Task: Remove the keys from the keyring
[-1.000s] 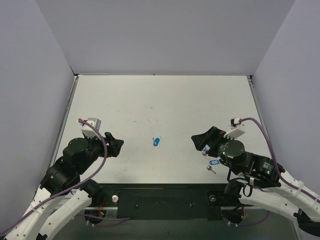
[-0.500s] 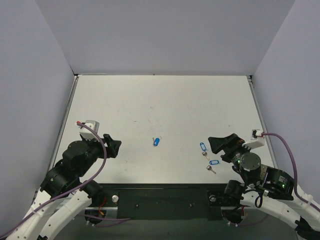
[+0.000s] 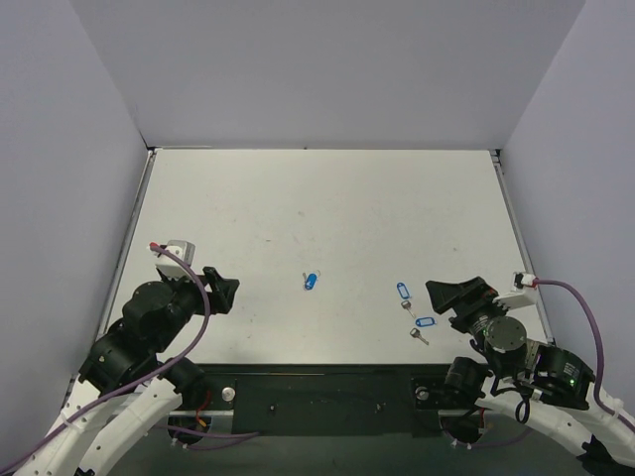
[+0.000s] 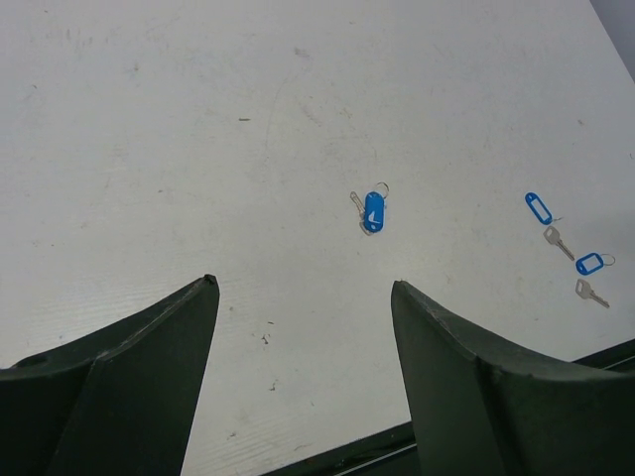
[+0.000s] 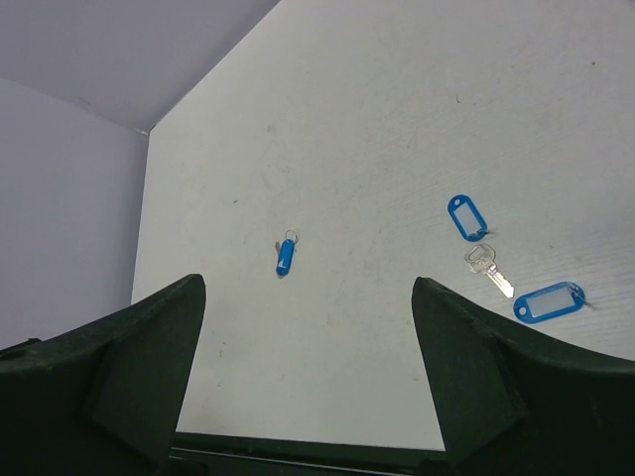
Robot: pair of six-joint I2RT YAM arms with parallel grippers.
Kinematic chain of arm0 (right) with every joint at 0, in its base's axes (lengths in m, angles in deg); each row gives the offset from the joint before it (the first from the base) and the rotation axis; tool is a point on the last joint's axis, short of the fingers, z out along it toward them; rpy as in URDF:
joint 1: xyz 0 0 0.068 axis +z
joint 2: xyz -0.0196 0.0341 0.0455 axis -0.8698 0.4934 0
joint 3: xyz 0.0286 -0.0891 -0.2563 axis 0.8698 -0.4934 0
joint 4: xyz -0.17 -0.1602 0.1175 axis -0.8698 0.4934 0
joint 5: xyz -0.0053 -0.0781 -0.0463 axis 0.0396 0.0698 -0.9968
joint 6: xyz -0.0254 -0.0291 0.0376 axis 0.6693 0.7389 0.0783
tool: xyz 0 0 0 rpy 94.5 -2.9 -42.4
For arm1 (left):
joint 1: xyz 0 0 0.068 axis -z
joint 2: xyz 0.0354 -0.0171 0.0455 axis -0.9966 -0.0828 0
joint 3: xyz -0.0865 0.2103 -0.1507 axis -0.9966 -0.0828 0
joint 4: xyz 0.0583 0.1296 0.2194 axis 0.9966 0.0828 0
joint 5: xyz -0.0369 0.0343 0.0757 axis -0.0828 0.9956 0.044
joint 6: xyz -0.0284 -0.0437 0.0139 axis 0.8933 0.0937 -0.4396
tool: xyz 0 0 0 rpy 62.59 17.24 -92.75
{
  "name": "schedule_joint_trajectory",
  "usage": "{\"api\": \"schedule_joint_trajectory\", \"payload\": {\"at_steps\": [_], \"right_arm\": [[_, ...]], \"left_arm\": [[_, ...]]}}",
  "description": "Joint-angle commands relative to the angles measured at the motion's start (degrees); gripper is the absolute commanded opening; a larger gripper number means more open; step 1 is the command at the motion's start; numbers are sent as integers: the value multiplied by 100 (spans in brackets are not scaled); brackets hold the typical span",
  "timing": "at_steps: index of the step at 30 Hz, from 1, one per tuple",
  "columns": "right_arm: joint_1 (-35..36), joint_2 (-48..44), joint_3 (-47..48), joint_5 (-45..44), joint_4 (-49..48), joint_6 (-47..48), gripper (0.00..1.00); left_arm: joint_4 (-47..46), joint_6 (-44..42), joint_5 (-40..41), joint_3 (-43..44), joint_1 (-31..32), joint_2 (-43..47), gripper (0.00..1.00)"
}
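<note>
The keyring [image 3: 312, 281], a thin wire ring on a solid blue tag, lies alone at mid-table; it also shows in the left wrist view [image 4: 373, 211] and the right wrist view [image 5: 285, 256]. Two silver keys lie to its right. One key [image 3: 406, 305] is beside a blue-rimmed tag [image 3: 402, 291], the other key [image 3: 419, 337] beside a second tag [image 3: 425, 322]. They also show in the left wrist view [image 4: 556, 241] and the right wrist view [image 5: 488, 268]. My left gripper [image 3: 228, 290] is open and empty, left of the keyring. My right gripper [image 3: 444, 295] is open and empty, just right of the keys.
The white table [image 3: 317, 198] has grey walls at the back and on both sides. A black mounting bar [image 3: 317, 397] runs along the near edge between the arm bases.
My right gripper has drawn back to the near right, away from the two keys on the table. My left arm has pulled back slightly.
</note>
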Motion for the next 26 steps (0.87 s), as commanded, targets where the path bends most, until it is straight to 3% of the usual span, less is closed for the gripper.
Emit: {"api": "schedule_joint_trajectory", "payload": {"at_steps": [1, 24, 26], "right_arm": [[44, -31, 177, -252, 255, -78, 80], [35, -392, 300, -463, 475, -122, 78], [44, -444, 317, -472, 466, -139, 82]], "left_arm": [[-138, -45, 116, 37, -35, 18, 80], [-103, -28, 142, 28, -26, 71, 80], [-103, -28, 143, 28, -26, 71, 80]]}}
